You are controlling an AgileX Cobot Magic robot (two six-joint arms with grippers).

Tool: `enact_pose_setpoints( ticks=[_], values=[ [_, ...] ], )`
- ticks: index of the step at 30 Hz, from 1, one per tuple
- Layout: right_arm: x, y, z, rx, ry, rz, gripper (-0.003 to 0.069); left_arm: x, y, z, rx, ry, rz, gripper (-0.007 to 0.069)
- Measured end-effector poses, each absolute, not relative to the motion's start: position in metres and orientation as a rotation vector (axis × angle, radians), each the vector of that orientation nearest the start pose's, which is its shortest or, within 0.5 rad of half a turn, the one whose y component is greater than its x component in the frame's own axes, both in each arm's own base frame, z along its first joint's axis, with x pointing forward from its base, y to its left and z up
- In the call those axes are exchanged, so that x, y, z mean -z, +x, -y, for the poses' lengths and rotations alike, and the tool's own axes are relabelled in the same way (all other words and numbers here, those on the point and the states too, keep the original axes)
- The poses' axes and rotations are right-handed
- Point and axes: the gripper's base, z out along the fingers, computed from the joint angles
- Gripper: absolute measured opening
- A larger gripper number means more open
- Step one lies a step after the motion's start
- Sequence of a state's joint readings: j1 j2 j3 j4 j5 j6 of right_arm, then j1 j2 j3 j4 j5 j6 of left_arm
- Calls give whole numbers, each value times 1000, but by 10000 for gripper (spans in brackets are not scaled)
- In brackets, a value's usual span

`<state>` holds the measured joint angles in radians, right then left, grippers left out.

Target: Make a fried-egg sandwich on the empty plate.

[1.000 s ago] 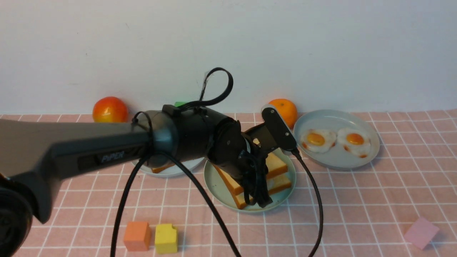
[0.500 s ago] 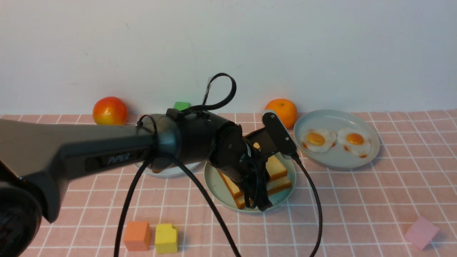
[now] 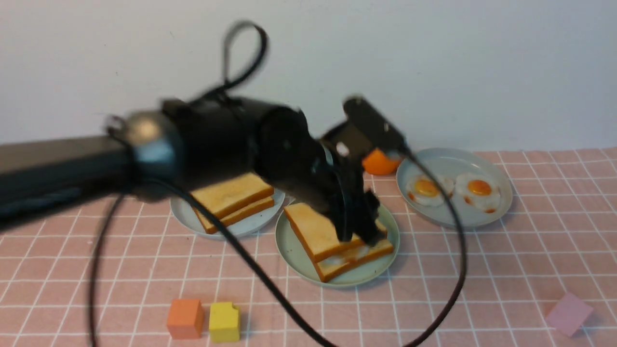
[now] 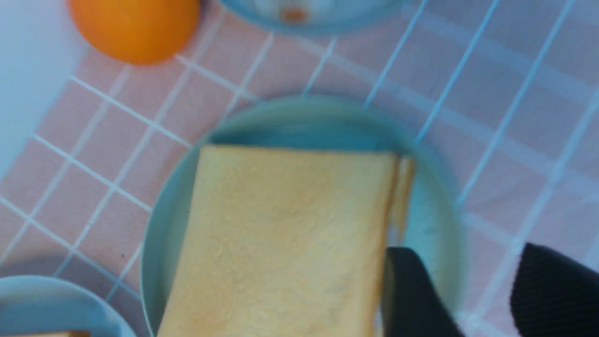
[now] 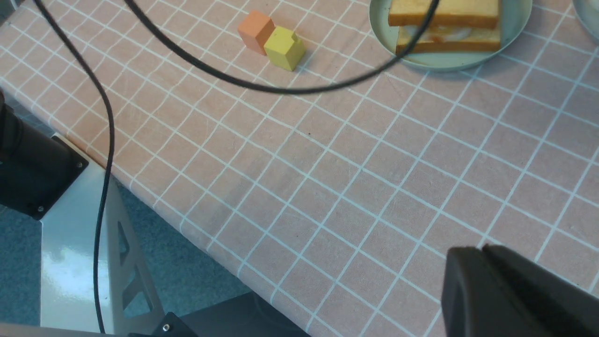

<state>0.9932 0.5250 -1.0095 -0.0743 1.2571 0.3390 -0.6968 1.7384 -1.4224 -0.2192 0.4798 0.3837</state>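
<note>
I have the fried-egg sandwich lying on the mint-green plate, with egg white showing between its two slices. My left gripper hangs over the sandwich's edge, jaws spread and holding nothing. Just beside that plate on my left sits the toast plate with a plain stack. On its right is the egg plate with two fried eggs, and behind it an orange. My right gripper is clenched and empty, well apart from the green plate.

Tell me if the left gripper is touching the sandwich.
No: the left wrist view shows left gripper over the sandwich edge, jaws open; it is raised clear of the bread.
</note>
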Motion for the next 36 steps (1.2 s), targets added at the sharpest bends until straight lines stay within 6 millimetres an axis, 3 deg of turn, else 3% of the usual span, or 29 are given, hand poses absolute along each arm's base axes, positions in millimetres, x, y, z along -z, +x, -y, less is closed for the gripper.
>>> enact_pose_setpoints(
  ticks=[2, 3, 5, 6, 7, 9, 12, 13, 14, 16, 17, 20, 27, 36],
  values=[
    [-395, 29, -34, -614, -738, -2211, 64, -360, 273, 247, 500, 880, -1984, 158],
    [-395, 29, -34, -615, -738, -2211, 64, -365, 270, 245, 505, 874, -1974, 146],
    [-395, 29, -34, -622, -740, -2213, 64, -409, 229, 214, 597, 783, -1882, 13],
    [-395, 29, -34, -622, -740, -2213, 64, -420, 212, 200, 619, 762, -1848, 12],
    [-395, 29, -34, -622, -740, -2213, 64, -421, 209, 197, 623, 758, -1842, 13],
    [-395, 28, -34, -624, -741, -2214, 59, -429, 171, 166, 681, 710, -1787, 13],
    [-395, 28, -34, -624, -741, -2214, 30, -406, 129, 132, 750, 658, -1770, 13],
    [-395, 28, -34, -624, -741, -2214, 25, -404, 127, 131, 756, 653, -1770, 13],
    [-395, 28, -34, -623, -742, -2213, 7, -383, 110, 116, 784, 627, -1772, 13],
    [-395, 28, -34, -623, -742, -2213, -2, -367, 91, 99, 821, 570, -1717, 13],
    [-395, 28, -34, -623, -742, -2213, -2, -366, 90, 97, 821, 560, -1705, 13],
    [-395, 29, -34, -621, -740, -2213, -3, -334, 71, 76, 854, 456, -1639, 13],
    [-395, 28, -35, -634, -743, -2216, -3, -297, 53, 55, 814, 432, -1545, 13],
    [-395, 28, -35, -636, -744, -2217, 0, -288, 49, 55, 813, 469, -1571, 13]
  ],
)
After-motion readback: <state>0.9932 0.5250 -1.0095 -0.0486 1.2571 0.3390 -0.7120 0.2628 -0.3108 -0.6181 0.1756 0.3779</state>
